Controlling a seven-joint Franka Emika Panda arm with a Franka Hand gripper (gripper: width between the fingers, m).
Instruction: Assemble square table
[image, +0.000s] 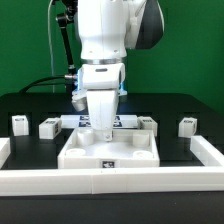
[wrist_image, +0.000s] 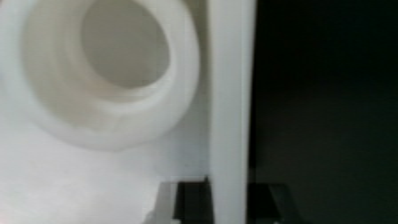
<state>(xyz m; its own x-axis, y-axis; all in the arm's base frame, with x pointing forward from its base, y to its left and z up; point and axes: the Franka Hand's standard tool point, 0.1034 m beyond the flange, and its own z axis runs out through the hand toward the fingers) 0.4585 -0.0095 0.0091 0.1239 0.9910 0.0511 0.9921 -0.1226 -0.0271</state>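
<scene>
The white square tabletop (image: 108, 152) lies on the black table with its raised rim up. My gripper (image: 103, 131) reaches straight down onto its far edge. In the wrist view the gripper (wrist_image: 231, 192) has a dark finger on each side of the tabletop's upright rim (wrist_image: 231, 90), pressed against it, next to a round corner hole (wrist_image: 107, 60). Two white legs (image: 18, 124) (image: 47, 128) stand at the exterior view's left. Two more legs (image: 148, 124) (image: 187, 125) stand at its right.
The low white border wall (image: 110, 181) runs along the front and up both sides (image: 208, 152). The marker board (image: 130, 122) lies just behind the tabletop. The arm's body hides the middle of the far side.
</scene>
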